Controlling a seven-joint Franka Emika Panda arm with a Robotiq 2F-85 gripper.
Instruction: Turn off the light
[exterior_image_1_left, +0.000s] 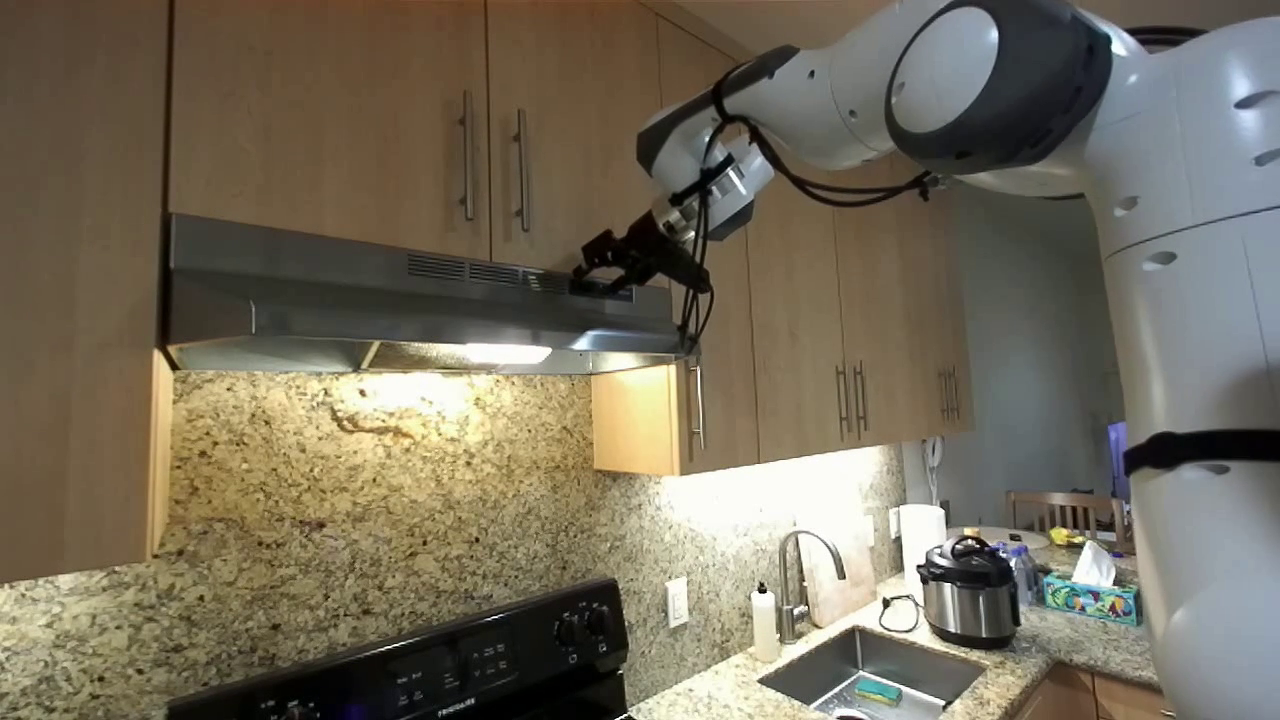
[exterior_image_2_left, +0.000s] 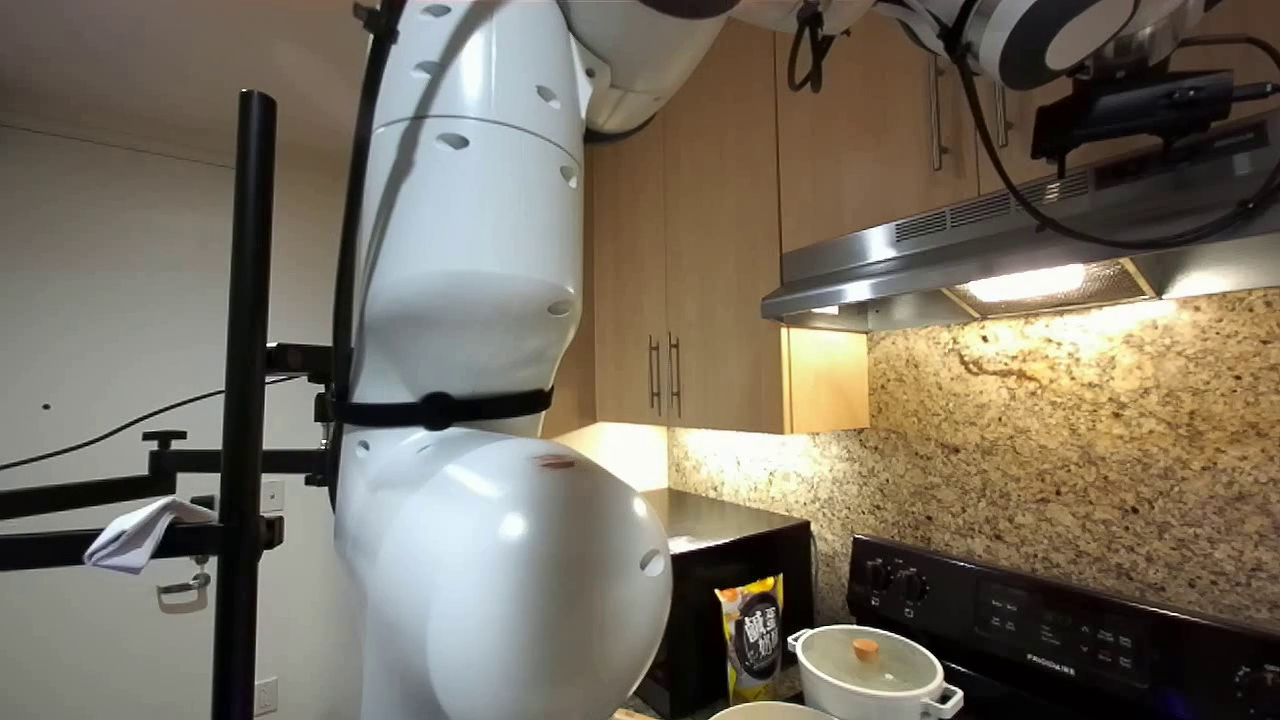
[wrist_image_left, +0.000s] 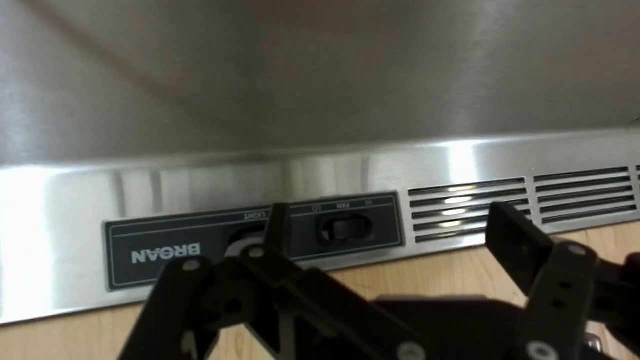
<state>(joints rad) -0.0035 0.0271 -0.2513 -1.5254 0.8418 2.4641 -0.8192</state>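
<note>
The light (exterior_image_1_left: 507, 354) glows warm white under the stainless-steel range hood (exterior_image_1_left: 420, 310); the lit light (exterior_image_2_left: 1027, 283) and hood (exterior_image_2_left: 900, 265) show in both exterior views. On the hood's front, in the wrist view, a black control panel (wrist_image_left: 307, 245) carries upside-down lettering. Its light switch (wrist_image_left: 245, 233) is partly hidden behind a finger (wrist_image_left: 278, 227); contact cannot be told. Further right on the panel, the fan switch (wrist_image_left: 346, 229) lies in plain sight. My gripper (wrist_image_left: 396, 232) is open, its fingers wide apart with nothing held. In an exterior view the gripper (exterior_image_1_left: 592, 265) stands at the hood's front face.
Wooden cabinets (exterior_image_1_left: 330, 120) with bar handles rise directly above the hood. Vent slots (wrist_image_left: 470, 210) sit beside the panel. A looping black cable (exterior_image_2_left: 1110, 240) hangs from the wrist before the hood. Below are the stove (exterior_image_1_left: 440, 660) and a lidded white pot (exterior_image_2_left: 870, 675).
</note>
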